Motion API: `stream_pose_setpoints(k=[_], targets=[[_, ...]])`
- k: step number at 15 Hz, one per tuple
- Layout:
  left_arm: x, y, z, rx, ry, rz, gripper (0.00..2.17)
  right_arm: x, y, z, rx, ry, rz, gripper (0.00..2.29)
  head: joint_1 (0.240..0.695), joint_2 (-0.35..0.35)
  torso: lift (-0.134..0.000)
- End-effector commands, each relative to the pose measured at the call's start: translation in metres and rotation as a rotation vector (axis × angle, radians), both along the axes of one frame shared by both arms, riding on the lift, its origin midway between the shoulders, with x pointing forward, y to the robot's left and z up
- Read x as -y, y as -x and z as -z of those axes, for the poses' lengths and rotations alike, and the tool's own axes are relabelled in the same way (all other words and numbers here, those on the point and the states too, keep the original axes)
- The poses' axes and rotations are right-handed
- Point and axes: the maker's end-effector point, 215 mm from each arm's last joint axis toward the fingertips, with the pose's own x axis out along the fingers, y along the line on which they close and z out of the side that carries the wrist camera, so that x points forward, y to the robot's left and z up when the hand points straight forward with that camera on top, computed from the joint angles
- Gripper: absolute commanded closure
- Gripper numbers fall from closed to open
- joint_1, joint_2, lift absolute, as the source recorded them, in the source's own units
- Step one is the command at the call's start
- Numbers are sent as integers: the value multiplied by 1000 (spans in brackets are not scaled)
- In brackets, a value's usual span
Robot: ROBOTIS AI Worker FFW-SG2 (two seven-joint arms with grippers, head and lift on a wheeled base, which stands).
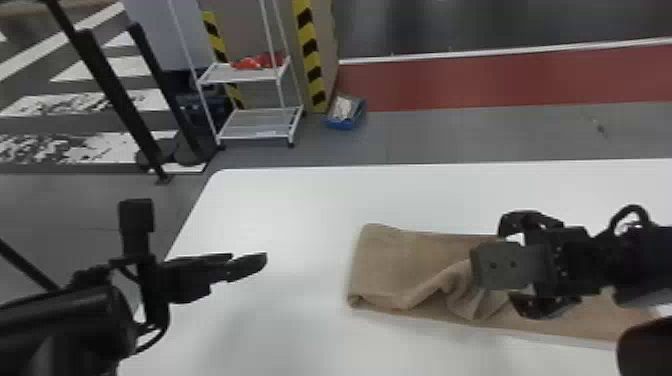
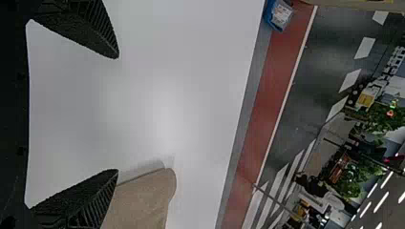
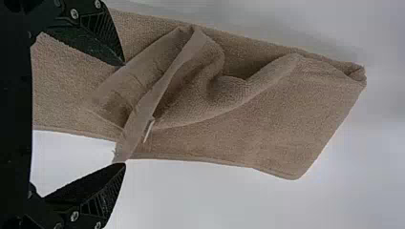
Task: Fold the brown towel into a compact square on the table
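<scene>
Head view: brown towel [image 1: 390, 265] rumpled on the surface [image 1: 280, 210], lower right.
Left gripper [image 1: 257, 265] lower left, right gripper [image 1: 506, 265] over the towel. Left wrist view: jaws wide apart, empty. Right wrist view: jaws spread wide, seemingly gripping nothing.

Has black left arm [image 1: 70, 315] and black right arm [image 1: 645, 255]. Carries flat grey plate [image 1: 510, 266] with two dark dots at right gripper [image 1: 506, 263]. Has black cable [image 1: 631, 211] looping up-arm from plate. Near plate, has wedge-shaped black fingers [image 3: 98, 38] with ribbed slots, silvery screws [image 3: 74, 13]. Well apart from plate, shows glossy rounded forearm, upright boxy block [image 1: 136, 215], thin curved cable [image 1: 156, 341], plus left gripper [image 1: 248, 265] with rough-textured, ribbed black fingers [image 2: 95, 28].
</scene>
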Motion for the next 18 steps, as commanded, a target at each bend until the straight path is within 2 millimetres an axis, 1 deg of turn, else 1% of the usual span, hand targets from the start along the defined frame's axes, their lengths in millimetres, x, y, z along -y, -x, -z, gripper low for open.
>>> stream_pose_setpoints(k=[1,2,3,6,8,10,13,15,16,18], targets=[[-1,1,1,-2,-1,-1,19,-14,-2,5,-6,35,-29,147,695,243,-124],[-3,2,3,-4,0,-5,19,-17,-1,8,-15,44,-33,147,695,249,-124],[-6,2,3,-3,-3,-9,19,-19,-2,6,-19,49,-39,147,695,255,-124],[-12,1,5,4,-9,-15,19,-15,0,6,-42,60,-41,147,695,269,-124],[-12,0,8,4,-9,-12,19,-8,3,15,-77,83,-38,151,695,273,-124],[-11,0,11,2,-5,-10,19,-4,3,19,-84,94,-35,151,695,271,-124],[-12,-2,11,3,-6,-13,19,1,-1,17,-77,105,-32,151,695,261,-124],[-12,-2,13,1,-7,-12,19,6,-2,23,-87,118,-26,151,695,257,-124],[-12,-2,14,0,-5,-12,19,6,0,28,-96,130,-28,151,695,253,-124],[-11,-2,14,2,-4,-10,19,1,-1,31,-98,141,-36,151,695,250,-124]])
